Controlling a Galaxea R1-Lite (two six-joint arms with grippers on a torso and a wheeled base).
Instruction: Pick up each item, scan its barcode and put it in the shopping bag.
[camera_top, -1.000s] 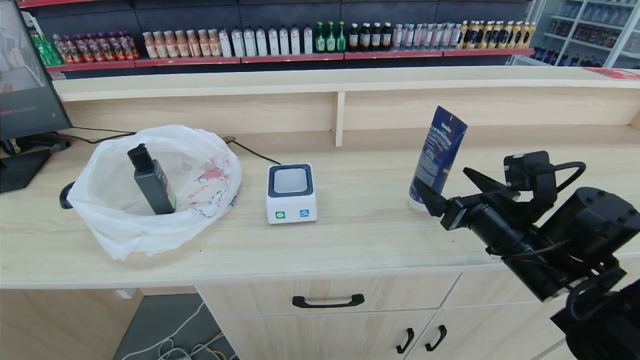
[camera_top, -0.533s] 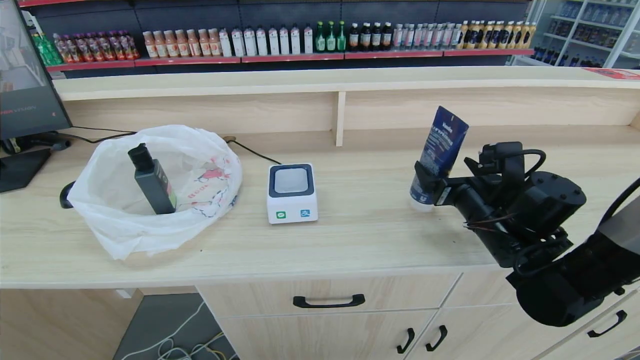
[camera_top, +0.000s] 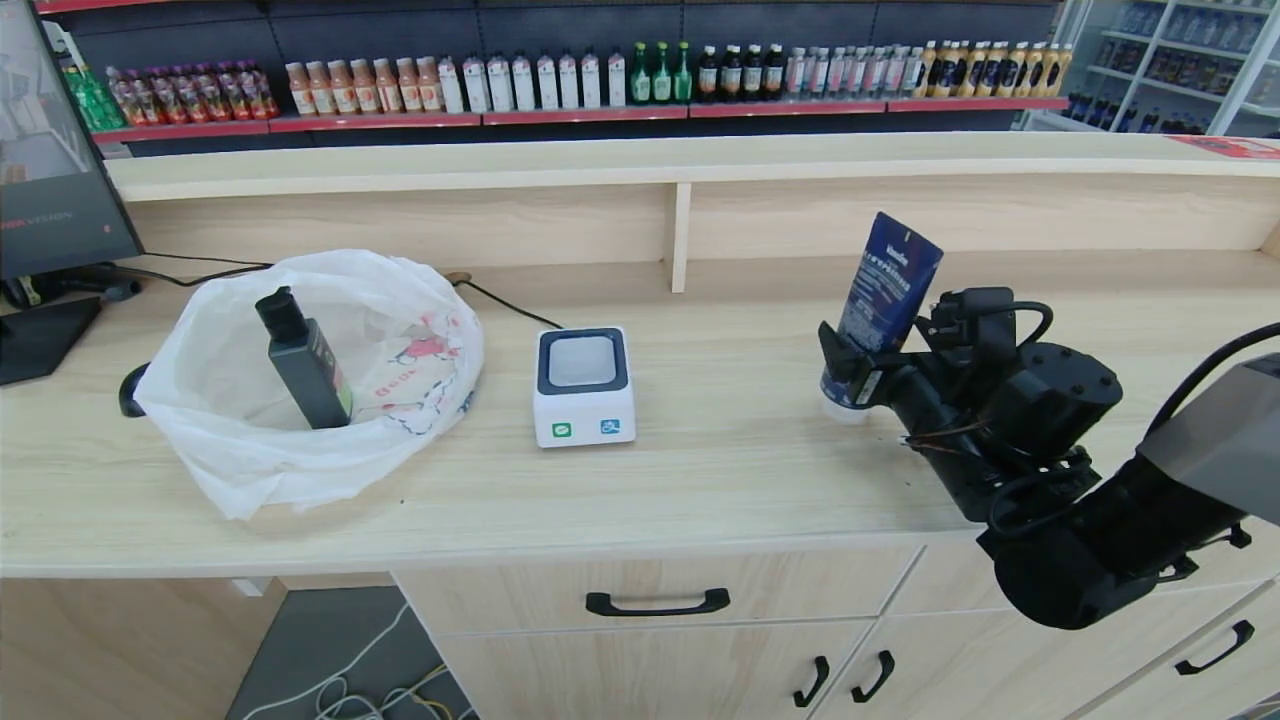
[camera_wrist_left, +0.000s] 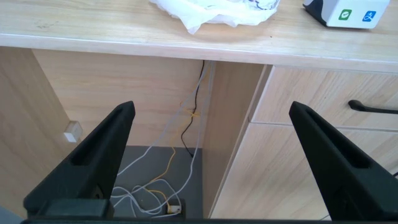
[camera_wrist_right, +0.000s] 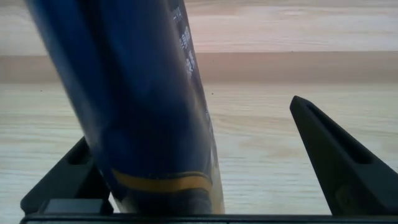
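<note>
A dark blue tube (camera_top: 884, 292) stands cap-down on the right of the wooden counter (camera_top: 720, 470). My right gripper (camera_top: 856, 368) is open, its fingers on either side of the tube's lower part. In the right wrist view the blue tube (camera_wrist_right: 146, 106) sits between the fingers, nearer one finger (camera_wrist_right: 68, 171) than the other. A white shopping bag (camera_top: 395, 400) lies open at the left with a black bottle (camera_top: 300, 362) inside. The white scanner (camera_top: 584, 385) sits mid-counter. My left gripper (camera_wrist_left: 211, 107) is open and empty below the counter edge, facing the cabinet front.
A monitor (camera_top: 50, 160) stands at the far left, with a cable running to the scanner. A raised ledge (camera_top: 680, 165) and an upright divider (camera_top: 680, 240) close off the back of the counter. Drawer handles (camera_top: 655, 603) are below. The bag (camera_wrist_left: 217, 9) and scanner (camera_wrist_left: 345, 12) overhang the left wrist view.
My right arm has moved forward and to the left, bringing its open fingers from short of the tube to either side of it. The tube, bag and scanner have stayed put.
</note>
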